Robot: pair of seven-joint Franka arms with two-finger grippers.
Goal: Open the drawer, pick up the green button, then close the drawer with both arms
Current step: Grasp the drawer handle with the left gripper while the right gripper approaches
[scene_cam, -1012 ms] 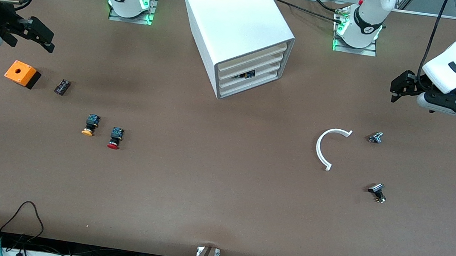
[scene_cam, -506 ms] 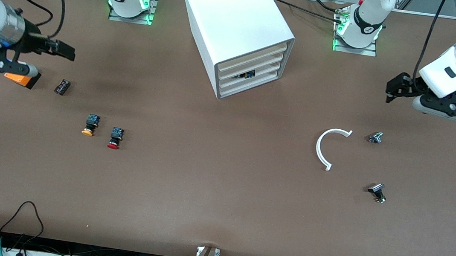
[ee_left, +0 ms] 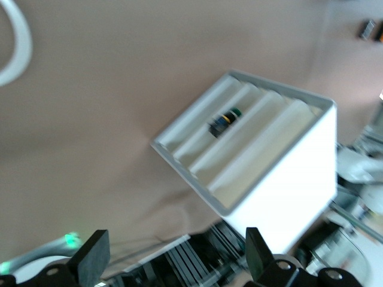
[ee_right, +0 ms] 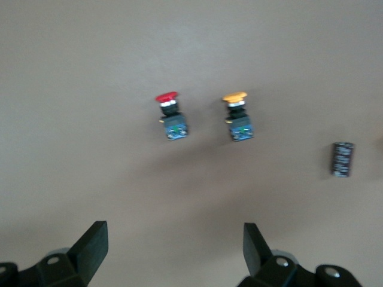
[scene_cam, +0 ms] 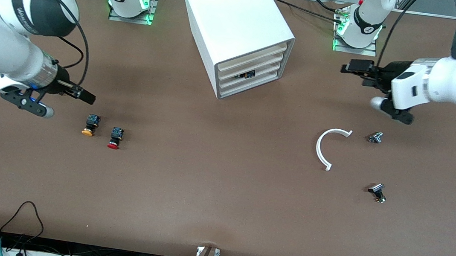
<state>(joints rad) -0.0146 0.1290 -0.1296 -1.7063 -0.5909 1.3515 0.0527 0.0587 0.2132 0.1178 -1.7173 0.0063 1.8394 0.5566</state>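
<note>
- Cabinet (scene_cam: 239, 26) stands on the surface (scene_cam: 212, 186) between the two arm bases, four drawers alike stacked in its open face.
- Drawer (scene_cam: 244, 75) with the button, second from the bottom, is shut in the cabinet; its contents show through a gap in the front.
- Button (ee_left: 224, 121) lies on its side in that drawer; green cap, black-and-blue body, clear in the left wrist view.
- Left end effector (scene_cam: 351, 66) is in the air over bare surface in front of the left arm's base, fingers (ee_left: 91, 257) spread apart, nothing held.
- Right end effector (scene_cam: 85, 95) is over the surface just beside the yellow button (scene_cam: 90, 125), toward the right arm's end; fingers (ee_right: 90, 244) apart, empty.
- Red button (scene_cam: 115, 137) lies near the yellow one, apart from it, toward the cabinet's side and slightly nearer the camera.
- Black part (ee_right: 342, 159) lies beside the yellow button in the right wrist view.
- White arc (scene_cam: 323, 147) lies toward the left arm's end; two small metal parts (scene_cam: 375, 137) (scene_cam: 377, 192) near it, apart.
- Right arm (scene_cam: 31, 7) has lettering on a dark joint, not readable.
</note>
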